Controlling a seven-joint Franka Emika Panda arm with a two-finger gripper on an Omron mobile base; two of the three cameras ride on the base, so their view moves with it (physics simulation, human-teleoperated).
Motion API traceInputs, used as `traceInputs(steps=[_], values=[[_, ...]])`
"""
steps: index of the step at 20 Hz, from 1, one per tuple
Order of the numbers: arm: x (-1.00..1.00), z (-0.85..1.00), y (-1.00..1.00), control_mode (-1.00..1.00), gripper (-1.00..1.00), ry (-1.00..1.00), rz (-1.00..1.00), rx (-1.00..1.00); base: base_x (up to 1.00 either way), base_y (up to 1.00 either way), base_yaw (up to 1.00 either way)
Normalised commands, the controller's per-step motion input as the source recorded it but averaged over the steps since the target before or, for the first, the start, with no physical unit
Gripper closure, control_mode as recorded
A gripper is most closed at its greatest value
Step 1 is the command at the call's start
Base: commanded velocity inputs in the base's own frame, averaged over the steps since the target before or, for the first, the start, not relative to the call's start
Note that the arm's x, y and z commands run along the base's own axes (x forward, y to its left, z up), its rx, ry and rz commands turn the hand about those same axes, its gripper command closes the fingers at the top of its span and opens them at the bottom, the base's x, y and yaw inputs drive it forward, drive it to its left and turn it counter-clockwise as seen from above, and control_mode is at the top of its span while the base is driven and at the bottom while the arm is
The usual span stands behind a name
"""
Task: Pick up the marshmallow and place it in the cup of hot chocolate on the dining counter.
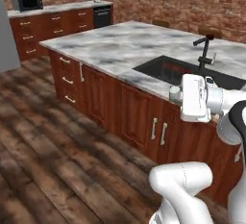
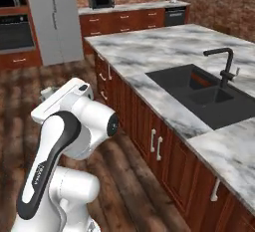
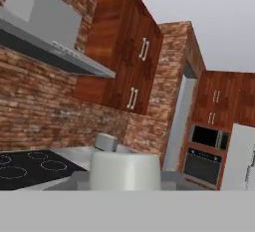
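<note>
One end effector (image 1: 176, 93), pressed together on a white soft-looking lump at its tip, by my reading the marshmallow (image 3: 124, 171). The lump looks squat and rounded on top in the hand view, slightly wider than tall, with no marked long axis or heading. The end effector faces the hob (image 3: 30, 164) and hood (image 3: 45, 42) on the brick wall. The marble table (image 1: 110, 45) with its sink (image 2: 199, 89) and tap (image 2: 224, 64) lies off to the arm's right side. Where the cup of hot chocolate stands I cannot tell. The coming move likely calls for swinging round toward the table first.
</note>
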Motion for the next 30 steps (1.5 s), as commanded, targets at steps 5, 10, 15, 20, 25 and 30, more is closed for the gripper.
traceInputs(steps=[5,10,15,20,25,30], values=[[0.0,0.0,0.0,1.0,1.0,0.0,0.0,0.0,0.06,-0.19,-0.78],[0.0,0.0,0.0,1.0,1.0,0.0,0.0,0.0,0.0,-1.0,-0.53],[0.0,0.0,0.0,1.0,1.0,0.0,0.0,0.0,0.0,-1.0,-0.55],[0.0,0.0,0.0,1.0,1.0,0.0,0.0,0.0,0.0,-0.21,-0.56],[0.0,0.0,0.0,1.0,1.0,0.0,0.0,0.0,0.0,1.0,-0.43],[0.0,0.0,0.0,1.0,1.0,0.0,0.0,0.0,0.0,1.0,-0.3]])
